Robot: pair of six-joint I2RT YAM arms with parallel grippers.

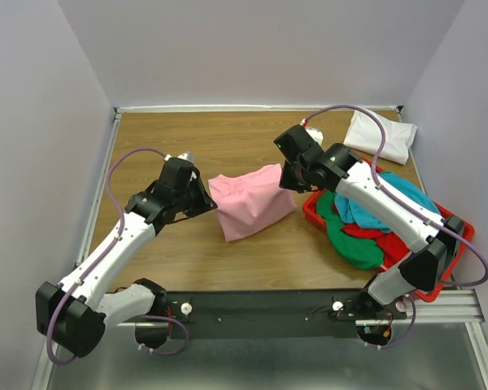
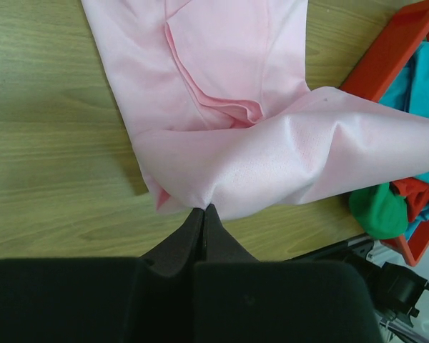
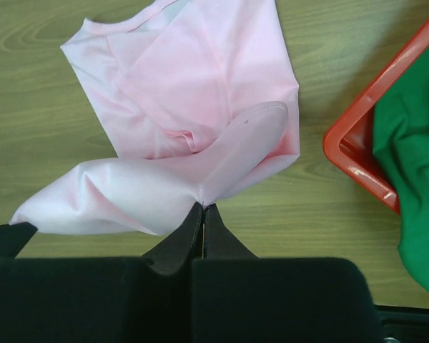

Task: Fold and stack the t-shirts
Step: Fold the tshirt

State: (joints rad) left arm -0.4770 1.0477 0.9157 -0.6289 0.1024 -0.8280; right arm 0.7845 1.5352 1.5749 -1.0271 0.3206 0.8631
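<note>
A light pink t-shirt (image 1: 250,203) hangs stretched between my two grippers above the middle of the wooden table, its lower part resting on the wood. My left gripper (image 1: 208,195) is shut on the shirt's left edge; in the left wrist view the closed fingertips (image 2: 202,209) pinch the pink t-shirt (image 2: 222,107). My right gripper (image 1: 289,180) is shut on the right edge, and in the right wrist view it (image 3: 202,207) pinches the pink t-shirt (image 3: 193,93). A folded white t-shirt (image 1: 381,136) lies at the far right. Teal (image 1: 366,213), green (image 1: 354,244) and red t-shirts are heaped in the bin.
A red plastic bin (image 1: 459,244) stands at the right, close to the right arm, its corner (image 3: 357,143) near the pink shirt. Grey walls enclose the table on three sides. A black rail (image 1: 268,309) with the arm bases runs along the near edge.
</note>
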